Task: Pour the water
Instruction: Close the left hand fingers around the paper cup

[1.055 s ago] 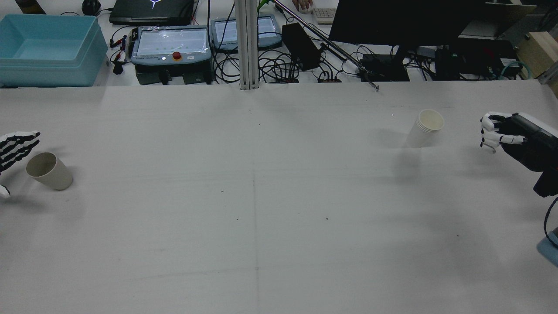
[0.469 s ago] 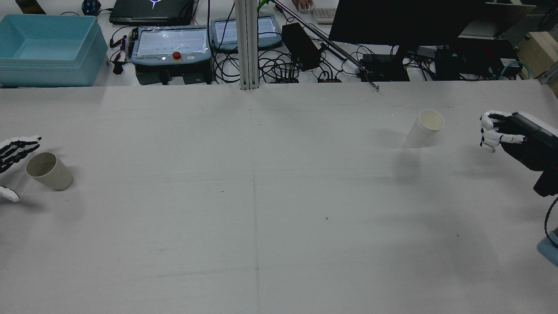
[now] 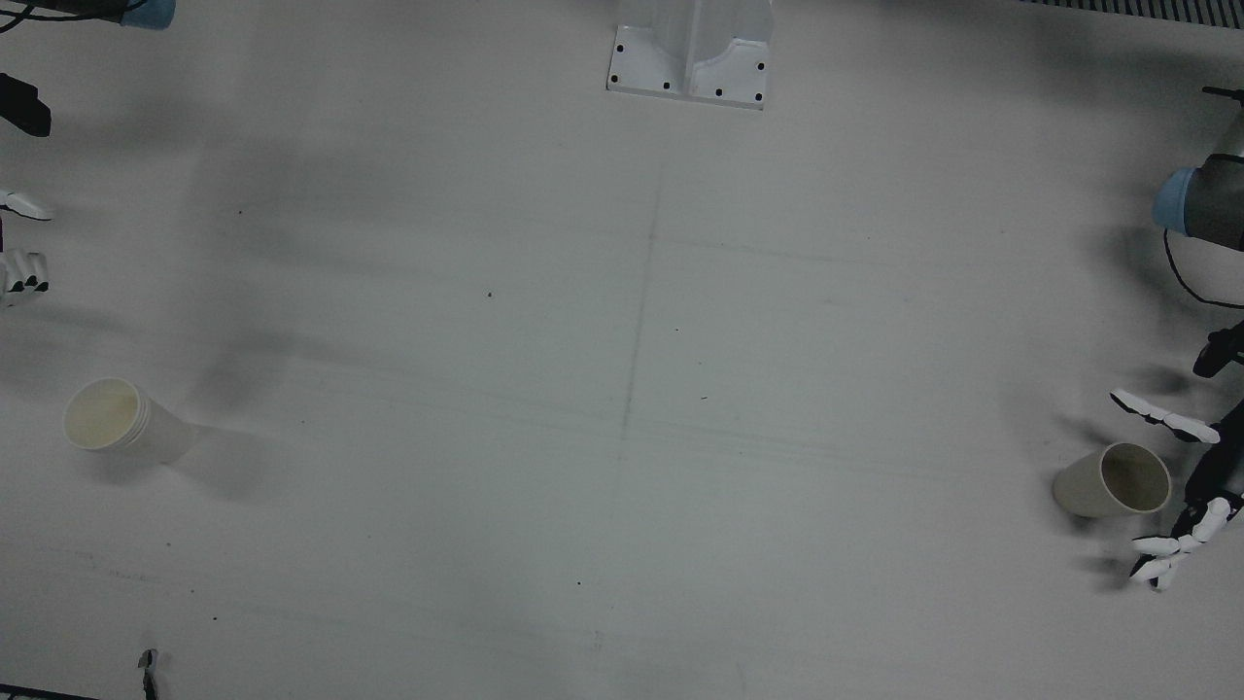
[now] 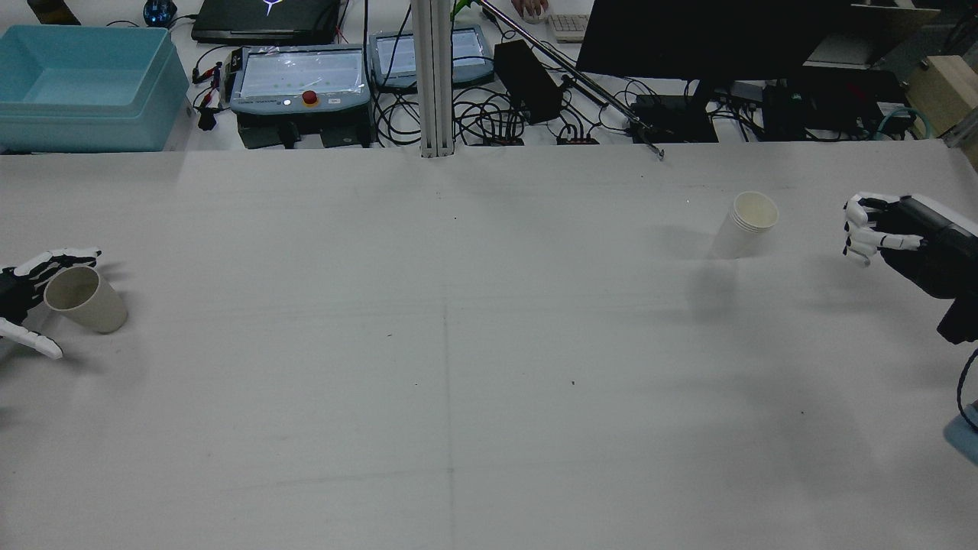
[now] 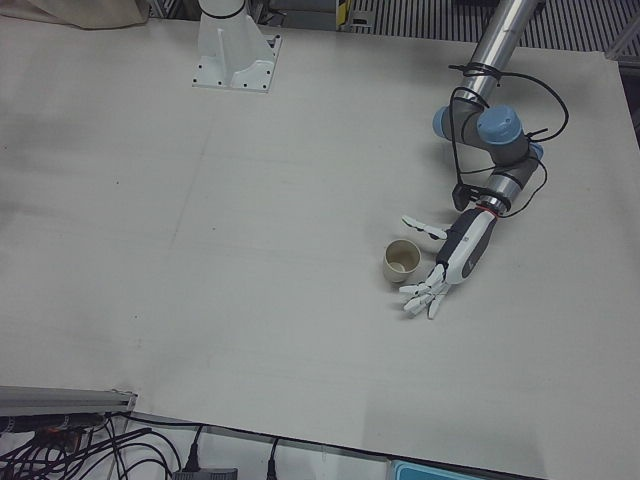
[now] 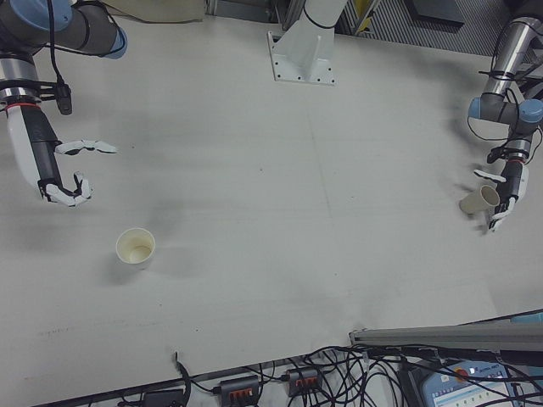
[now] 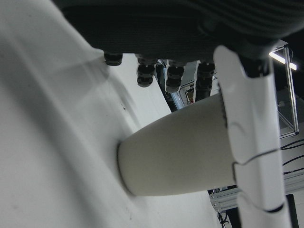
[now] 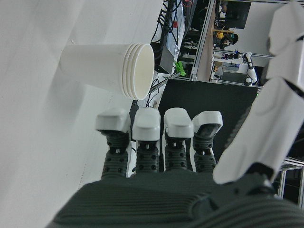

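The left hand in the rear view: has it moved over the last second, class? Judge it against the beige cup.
Yes. The left hand has advanced toward the beige cup, its fingers now flanking the rim.

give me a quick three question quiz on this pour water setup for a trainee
1. True or false: the left hand has lifted the beige cup off the table.
2. Which cup is nearer the right hand? A) the beige cup B) the white cup
3. Fill in: the left hand's fingers are spread on either side of the ____ cup.

Key
1. False: the cup stands on the table, and the open hand is around it but has not closed on it.
2. B, though a clear gap of table lies between them.
3. beige
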Robot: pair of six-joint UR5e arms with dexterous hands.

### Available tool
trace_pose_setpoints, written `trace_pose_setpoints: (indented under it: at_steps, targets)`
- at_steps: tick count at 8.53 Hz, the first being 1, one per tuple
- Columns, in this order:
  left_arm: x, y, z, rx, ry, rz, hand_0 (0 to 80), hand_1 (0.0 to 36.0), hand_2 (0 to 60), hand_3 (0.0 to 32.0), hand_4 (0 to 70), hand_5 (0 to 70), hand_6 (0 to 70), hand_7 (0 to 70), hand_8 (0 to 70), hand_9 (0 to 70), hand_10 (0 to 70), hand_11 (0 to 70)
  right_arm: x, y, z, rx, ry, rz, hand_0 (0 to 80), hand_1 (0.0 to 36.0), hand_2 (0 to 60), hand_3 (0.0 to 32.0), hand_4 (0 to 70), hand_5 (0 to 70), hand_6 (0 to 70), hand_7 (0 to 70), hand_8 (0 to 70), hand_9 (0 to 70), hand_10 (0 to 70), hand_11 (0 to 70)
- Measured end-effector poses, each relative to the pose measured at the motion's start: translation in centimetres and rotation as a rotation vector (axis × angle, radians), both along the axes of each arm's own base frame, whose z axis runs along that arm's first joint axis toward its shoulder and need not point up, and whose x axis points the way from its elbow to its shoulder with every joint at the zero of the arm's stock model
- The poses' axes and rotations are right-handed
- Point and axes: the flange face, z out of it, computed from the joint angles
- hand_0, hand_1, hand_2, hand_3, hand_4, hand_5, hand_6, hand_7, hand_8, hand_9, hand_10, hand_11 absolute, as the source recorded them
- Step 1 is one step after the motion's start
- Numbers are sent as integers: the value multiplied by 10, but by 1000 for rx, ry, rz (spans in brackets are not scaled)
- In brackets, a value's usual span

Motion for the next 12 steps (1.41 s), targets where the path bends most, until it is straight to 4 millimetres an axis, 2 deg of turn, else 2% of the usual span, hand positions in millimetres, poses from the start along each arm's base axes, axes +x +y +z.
trace_pose_setpoints:
  at_steps: [4, 6, 7, 8, 9, 10, 11, 12]
  targets:
    - [15, -9, -11, 4, 3, 13, 604, 175, 0, 106, 100, 289, 106, 139, 113, 86, 7, 32, 4, 1, 1, -2, -1, 6, 494, 74, 180, 0, 223, 700, 672, 700, 700, 700, 544, 700]
    - [19, -10, -14, 4, 3, 17, 611, 178, 0, 120, 106, 295, 105, 138, 116, 88, 8, 34, 5, 1, 2, -3, -1, 9, 494, 74, 179, 0, 220, 700, 668, 700, 700, 700, 544, 700]
    - [20, -12, -16, 6, 6, 17, 621, 181, 0, 56, 157, 328, 108, 130, 120, 88, 9, 35, 6, 1, 2, -4, 0, 10, 492, 75, 178, 0, 216, 700, 664, 700, 700, 700, 543, 700]
    - [22, -14, -18, 8, 11, 15, 626, 174, 0, 0, 316, 500, 128, 116, 131, 87, 12, 35, 7, 1, 3, -5, 0, 13, 492, 76, 175, 0, 215, 700, 663, 700, 700, 700, 542, 700]
    - [23, -16, -20, 8, 17, 13, 621, 158, 0, 0, 410, 672, 152, 153, 145, 103, 14, 34, 9, 1, 3, -6, -1, 16, 493, 77, 178, 0, 213, 700, 659, 700, 700, 700, 540, 700]
    - [25, -19, -23, 7, 20, 11, 608, 131, 0, 0, 483, 700, 176, 198, 158, 126, 18, 37, 11, 2, 4, -8, 0, 20, 495, 79, 174, 0, 209, 700, 655, 700, 700, 700, 538, 700]
    - [27, -21, -27, 5, 21, 10, 608, 122, 0, 0, 543, 700, 193, 229, 172, 149, 24, 44, 15, 4, 5, -9, 0, 24, 496, 80, 169, 0, 210, 700, 654, 700, 700, 700, 536, 700]
    - [28, -23, -33, 3, 21, 10, 668, 175, 35, 0, 593, 700, 206, 245, 182, 163, 33, 60, 18, 4, 6, -7, -2, 29, 498, 80, 166, 0, 214, 700, 657, 700, 700, 700, 534, 700]
